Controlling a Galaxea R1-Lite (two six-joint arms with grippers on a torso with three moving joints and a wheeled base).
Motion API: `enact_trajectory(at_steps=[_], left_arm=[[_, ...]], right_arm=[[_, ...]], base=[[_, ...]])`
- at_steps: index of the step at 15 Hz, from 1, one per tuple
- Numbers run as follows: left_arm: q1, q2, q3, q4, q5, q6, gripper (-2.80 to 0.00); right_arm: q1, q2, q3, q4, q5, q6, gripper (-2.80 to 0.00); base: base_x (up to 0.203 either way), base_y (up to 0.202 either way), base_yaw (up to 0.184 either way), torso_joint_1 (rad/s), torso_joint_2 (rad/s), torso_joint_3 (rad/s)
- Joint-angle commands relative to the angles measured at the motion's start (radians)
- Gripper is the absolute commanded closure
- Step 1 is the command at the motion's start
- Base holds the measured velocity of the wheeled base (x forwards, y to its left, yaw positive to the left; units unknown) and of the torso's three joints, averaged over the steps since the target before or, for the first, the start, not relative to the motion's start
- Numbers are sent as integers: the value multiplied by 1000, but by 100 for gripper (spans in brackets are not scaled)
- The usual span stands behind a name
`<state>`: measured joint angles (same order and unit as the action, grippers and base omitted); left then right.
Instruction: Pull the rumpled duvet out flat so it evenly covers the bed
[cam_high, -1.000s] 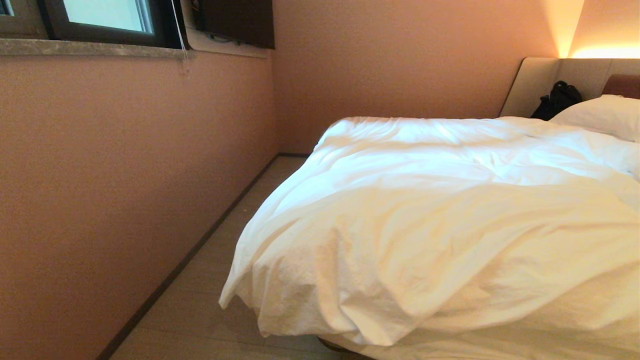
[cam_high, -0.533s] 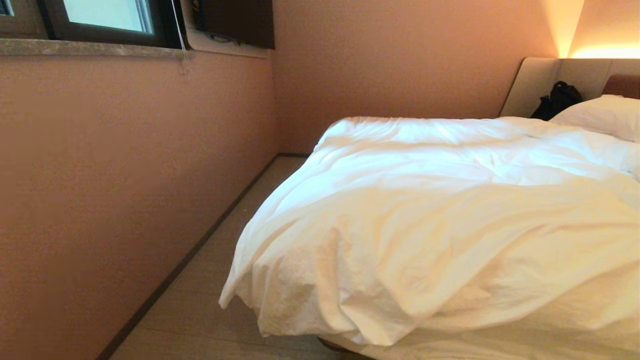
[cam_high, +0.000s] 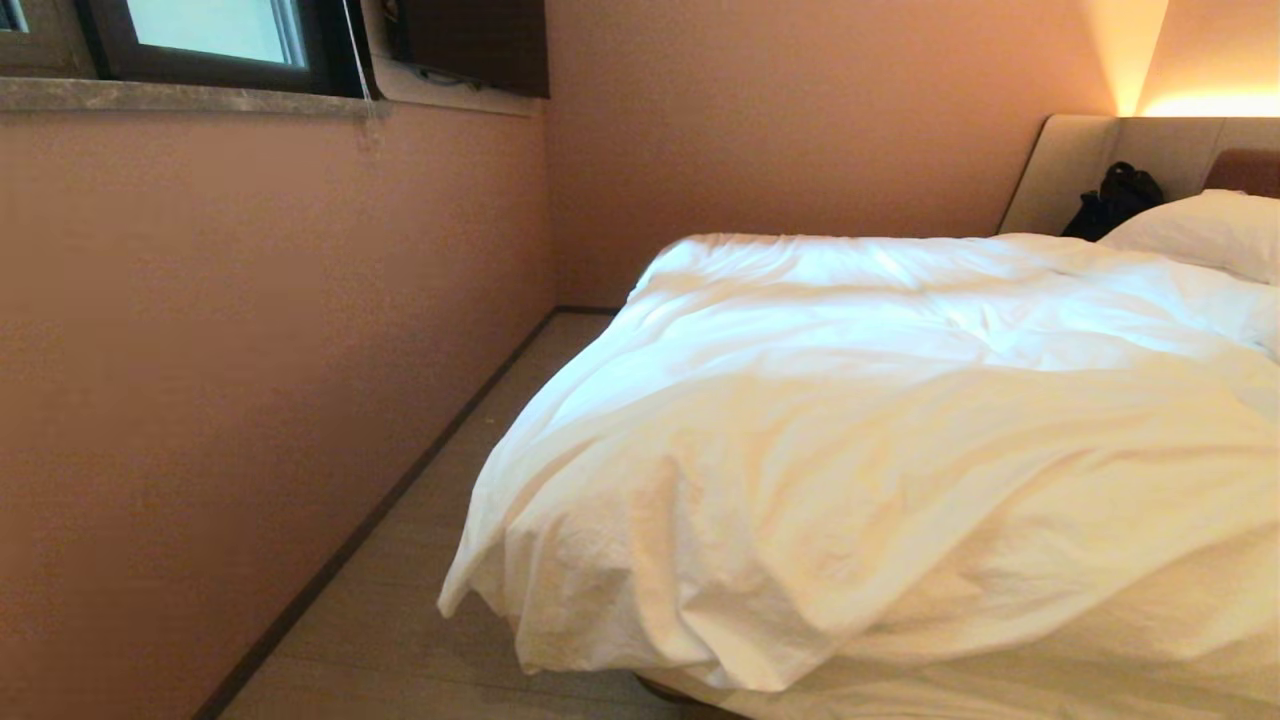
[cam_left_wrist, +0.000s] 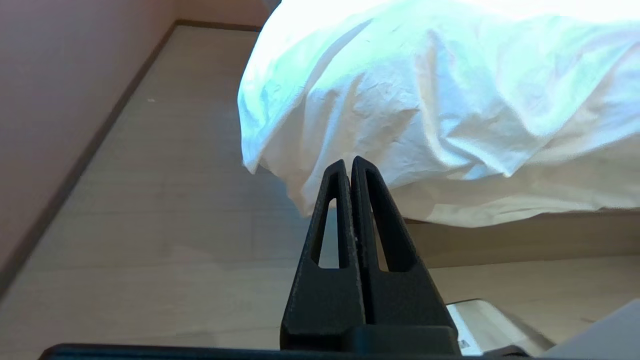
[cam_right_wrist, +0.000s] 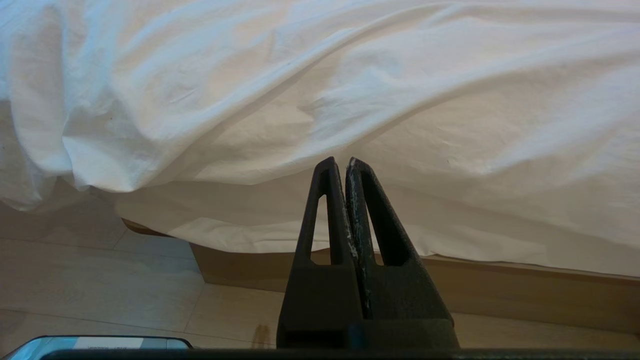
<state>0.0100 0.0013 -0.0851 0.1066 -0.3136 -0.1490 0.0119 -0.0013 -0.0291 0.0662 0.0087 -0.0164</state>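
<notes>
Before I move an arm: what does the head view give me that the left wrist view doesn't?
Head view only: the pillow, headboard, black bag and window; no arms in sight. Left wrist view only: the left end effector, shut and empty, short of the hanging corner, plus the bed base. Both show the duvet, the floor and the wall.

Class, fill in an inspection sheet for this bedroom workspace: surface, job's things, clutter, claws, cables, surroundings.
Surface: bed, tan wooden base showing below the linens.
Job's things: duvet rumpled, its corner hanging over the bed's near corner.
Clutter: black bag against the headboard; pillow.
Claws: left claw shut, empty; right claw shut, empty; both short of the duvet.
Cables: thin cord by the window.
Surroundings: pinkish wall, pale floor.
</notes>
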Motion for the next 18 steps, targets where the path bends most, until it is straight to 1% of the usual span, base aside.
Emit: enact_trajectory(at_steps=[1,5,6,8,10,11,12,13,14,15,16,17,18], left_arm=[[1,2,1,1,2,-14,0],[1,0,5,-19,17,-6,0],[1,0,17,-67,30,-1,0],[1,0,42,-235,57,3,0],[1,2,3,-340,166,5,0],[1,1,-12,-371,192,23,0],[1,0,-5,-387,195,58,0],[1,0,22,-413,199,116,0],[1,0,54,-444,203,156,0],[1,0,80,-468,204,181,0],[1,0,85,-461,200,176,0],[1,0,85,-448,199,138,0],[1,0,85,-438,199,114,0]], right_arm=[[0,1,0,0,1,0,0],[0,1,0,0,1,0,0],[0,1,0,0,1,0,0],[0,1,0,0,1,0,0],[0,1,0,0,1,0,0],[1,1,0,0,1,0,0],[0,1,0,0,1,0,0],[0,1,0,0,1,0,0],[0,1,0,0,1,0,0],[0,1,0,0,1,0,0],[0,1,0,0,1,0,0],[0,1,0,0,1,0,0],[0,1,0,0,1,0,0]], base=[[0,0,0,0,0,0],[0,0,0,0,0,0],[0,0,0,0,0,0],[0,0,0,0,0,0],[0,0,0,0,0,0],[0,0,0,0,0,0],[0,0,0,0,0,0],[0,0,0,0,0,0],[0,0,0,0,0,0],[0,0,0,0,0,0],[0,0,0,0,0,0],[0,0,0,0,0,0],[0,0,0,0,0,0]])
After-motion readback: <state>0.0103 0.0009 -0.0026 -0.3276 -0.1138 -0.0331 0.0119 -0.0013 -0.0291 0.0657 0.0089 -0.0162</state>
